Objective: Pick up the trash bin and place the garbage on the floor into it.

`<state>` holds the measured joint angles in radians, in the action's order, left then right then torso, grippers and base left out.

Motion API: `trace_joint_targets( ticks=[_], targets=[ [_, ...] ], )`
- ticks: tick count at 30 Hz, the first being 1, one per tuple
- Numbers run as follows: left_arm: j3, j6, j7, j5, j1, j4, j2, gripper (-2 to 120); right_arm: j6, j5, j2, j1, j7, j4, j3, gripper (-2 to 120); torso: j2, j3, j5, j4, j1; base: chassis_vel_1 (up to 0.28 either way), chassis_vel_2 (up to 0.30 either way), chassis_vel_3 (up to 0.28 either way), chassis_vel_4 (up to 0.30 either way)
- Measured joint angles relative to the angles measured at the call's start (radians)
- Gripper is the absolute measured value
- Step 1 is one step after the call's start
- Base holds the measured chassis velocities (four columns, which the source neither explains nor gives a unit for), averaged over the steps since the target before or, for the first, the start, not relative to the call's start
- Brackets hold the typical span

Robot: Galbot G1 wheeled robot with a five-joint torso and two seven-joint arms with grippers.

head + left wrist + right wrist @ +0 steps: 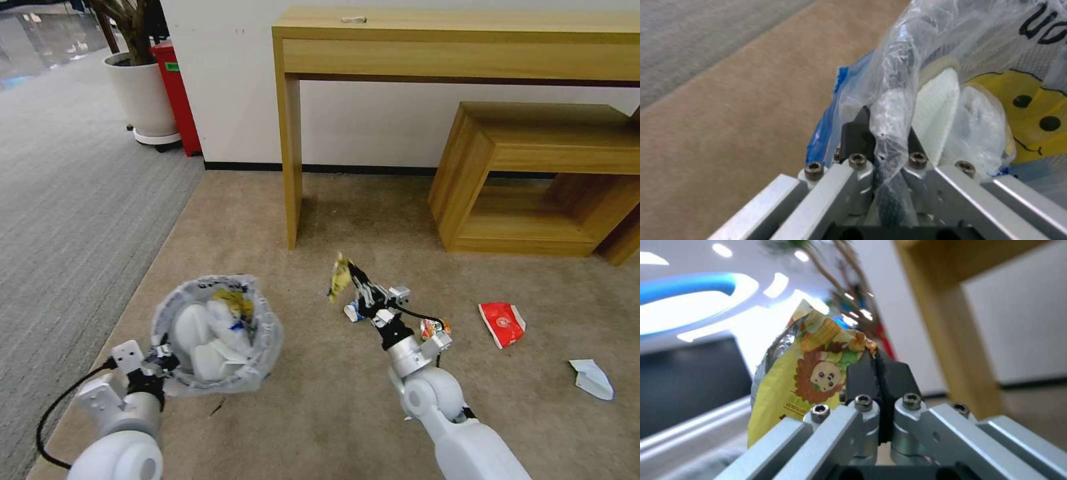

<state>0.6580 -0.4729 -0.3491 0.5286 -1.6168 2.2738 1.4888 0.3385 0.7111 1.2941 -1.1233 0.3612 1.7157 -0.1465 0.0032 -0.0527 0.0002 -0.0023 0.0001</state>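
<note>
My left gripper (162, 361) is shut on the near rim of the trash bin (217, 333), holding it off the beige floor (320, 400). In the left wrist view the left gripper (887, 133) pinches the rim and its crinkly bag (951, 40), and white slippers (936, 100) lie inside. My right gripper (353, 275) is raised to the right of the bin, shut on a crumpled yellow wrapper (340, 277), whose cartoon print shows in the right wrist view (809, 373). On the carpet lie a blue-white carton (353, 311), a small colourful wrapper (433, 328), a red paper box (501, 323) and a pale-blue scrap (592, 379).
A wooden table leg (291, 160) stands just beyond the right gripper. A low wooden bench (533, 180) sits at the right by the wall. A white planter (143, 93) and a tall red bin (177, 93) stand at the far left, beside grey ribbed carpet (67, 200).
</note>
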Motion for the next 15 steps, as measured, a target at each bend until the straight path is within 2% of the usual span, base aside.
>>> trace_joint_targets(
  ticks=[7, 15],
  targets=[
    [-0.062, -0.008, -0.004, -0.039, -0.008, 0.005, 0.006, 1, 0.043, 0.005, 0.046, 0.05, 0.098, -0.051, 0.08, 0, 0.0, 0.0, -0.0003, 0.0, 0.0, 0.0, 0.0, 0.0, 0.0],
    [-0.106, -0.049, -0.016, -0.004, -0.008, 0.047, 0.011, 1, 0.049, -0.032, 0.068, 0.068, 0.142, -0.114, 0.139, 0, 0.0, 0.0, -0.0002, -0.0001, 0.0, 0.0, 0.0, 0.0, 0.0]
  ],
)
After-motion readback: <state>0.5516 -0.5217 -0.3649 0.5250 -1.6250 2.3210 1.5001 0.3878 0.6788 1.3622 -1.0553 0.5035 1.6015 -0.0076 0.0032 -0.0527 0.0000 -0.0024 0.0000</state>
